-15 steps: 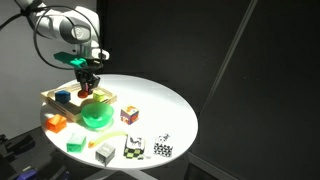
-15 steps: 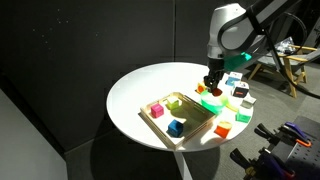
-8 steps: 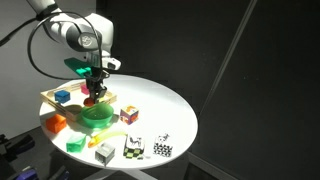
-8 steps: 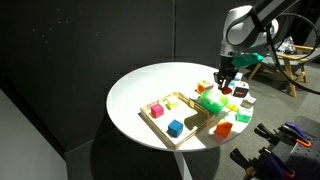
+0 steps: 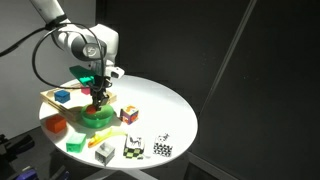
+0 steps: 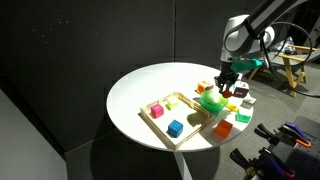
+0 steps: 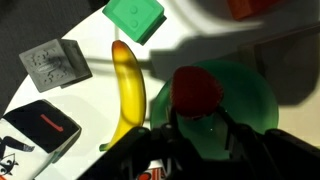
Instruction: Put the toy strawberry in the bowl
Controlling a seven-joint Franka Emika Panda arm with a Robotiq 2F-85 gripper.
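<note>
The toy strawberry [image 7: 197,90] is a small pinkish-red rounded toy held between my gripper's [image 7: 197,128] fingertips, right over the translucent green bowl [image 7: 245,115]. In both exterior views the gripper [image 5: 98,97] [image 6: 224,88] hangs low above the bowl [image 5: 98,117] [image 6: 209,101], which sits on the round white table next to the wooden tray [image 5: 52,99] [image 6: 190,129]. The gripper is shut on the strawberry.
A yellow toy banana [image 7: 127,90], a flat green block [image 7: 135,15], a grey cube [image 7: 52,65] and a black block [image 7: 40,125] lie beside the bowl. An orange block [image 5: 55,124] and patterned cubes [image 5: 133,147] sit near the table's front edge. The tray holds coloured cubes [image 6: 175,127].
The gripper has carried the strawberry from above the tray across to the bowl and lowered it toward the bowl.
</note>
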